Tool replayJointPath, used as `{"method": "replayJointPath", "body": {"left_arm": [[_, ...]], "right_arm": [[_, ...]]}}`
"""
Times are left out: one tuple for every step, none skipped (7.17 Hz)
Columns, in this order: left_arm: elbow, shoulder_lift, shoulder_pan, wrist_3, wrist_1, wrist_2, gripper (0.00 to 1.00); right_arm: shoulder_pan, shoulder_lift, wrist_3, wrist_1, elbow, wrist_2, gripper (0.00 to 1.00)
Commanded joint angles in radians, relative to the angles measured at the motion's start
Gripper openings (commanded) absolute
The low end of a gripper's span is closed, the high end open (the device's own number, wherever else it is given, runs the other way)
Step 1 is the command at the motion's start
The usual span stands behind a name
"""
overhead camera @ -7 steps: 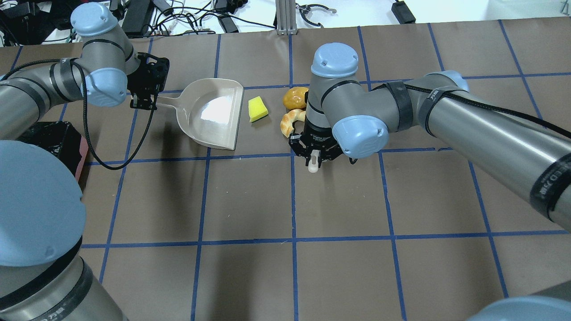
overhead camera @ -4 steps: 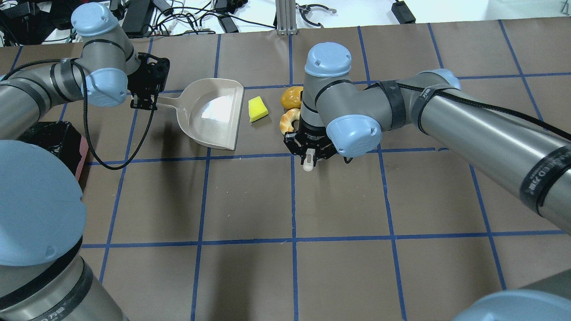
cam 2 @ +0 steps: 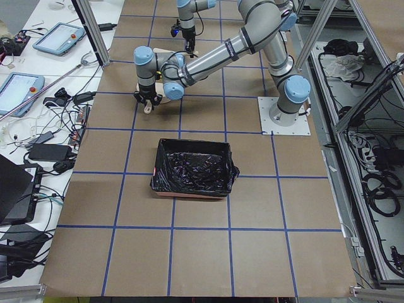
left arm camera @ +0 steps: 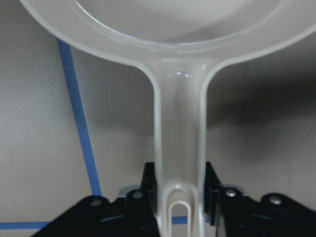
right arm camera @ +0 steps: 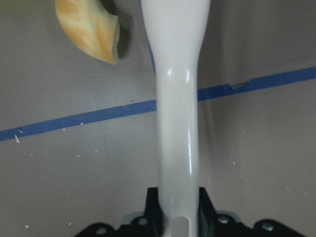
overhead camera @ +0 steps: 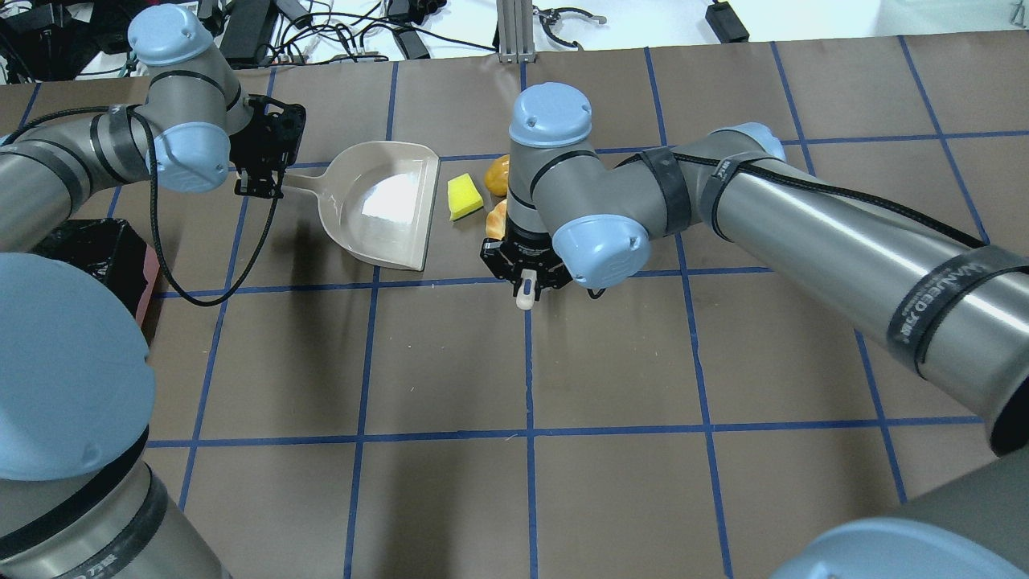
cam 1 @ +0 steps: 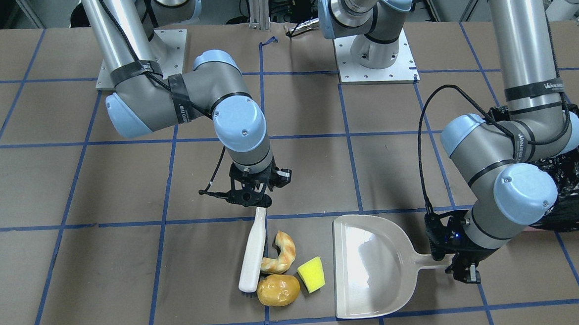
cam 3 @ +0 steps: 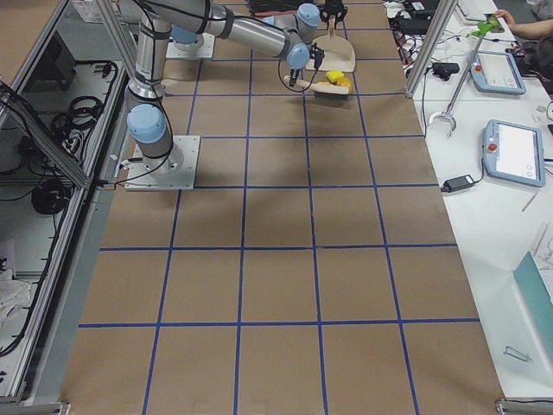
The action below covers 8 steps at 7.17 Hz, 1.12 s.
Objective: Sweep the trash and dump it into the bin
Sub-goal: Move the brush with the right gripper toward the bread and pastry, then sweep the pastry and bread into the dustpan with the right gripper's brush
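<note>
My right gripper point(cam 1: 254, 200) is shut on the white brush handle point(cam 1: 253, 253); the brush head rests on the table beside the trash. The tan croissant piece point(cam 1: 279, 254) and the golden-brown lump point(cam 1: 278, 290) touch the brush. The yellow sponge wedge point(cam 1: 310, 274) lies between them and the open mouth of the beige dustpan point(cam 1: 369, 265). My left gripper point(cam 1: 461, 267) is shut on the dustpan handle point(left arm camera: 180, 148), with the pan flat on the table. The pink bin with its black bag point(cam 2: 194, 167) stands behind my left arm.
The table is brown paper with a blue tape grid. Cables and devices lie past the table's far edge point(overhead camera: 362, 32). The two arm base plates point(cam 1: 375, 54) sit at the robot's side. The bin point(overhead camera: 104, 249) is partly hidden under my left arm in the overhead view.
My right arm has moved left with the brush, pushing the croissant piece and the lump toward the sponge and dustpan. The left arm, dustpan and sponge have not moved.
</note>
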Motion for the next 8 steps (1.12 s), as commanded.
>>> {"method": "replayJointPath", "body": {"left_arm": [[0.0,0.0,0.0,0.0,0.0,0.0,0.07],[0.0,0.0,0.0,0.002,-0.002,0.0,0.07],[0.0,0.002,0.0,0.002,-0.002,0.0,0.07],[0.0,0.0,0.0,0.002,-0.002,0.0,0.07],[0.0,0.002,0.0,0.0,-0.002,0.0,0.07],[0.0,0.0,0.0,0.0,-0.002,0.0,0.07],[0.0,0.0,0.0,0.0,-0.002,0.0,0.07],[0.0,0.0,0.0,0.0,0.0,0.0,0.07]], "right_arm": [[0.046,0.044,0.085,-0.001,-0.067,0.017,0.0],[0.061,0.063,0.115,-0.002,-0.088,0.026,0.0],[0.083,0.084,0.152,-0.022,-0.11,0.029,0.0],[0.107,0.11,0.192,-0.034,-0.143,0.029,0.0],[0.124,0.129,0.236,-0.034,-0.179,0.038,0.0],[0.135,0.149,0.266,-0.034,-0.208,0.049,0.0],[0.155,0.167,0.287,-0.037,-0.226,0.051,0.0],[0.173,0.186,0.319,-0.037,-0.257,0.051,0.0]]}}
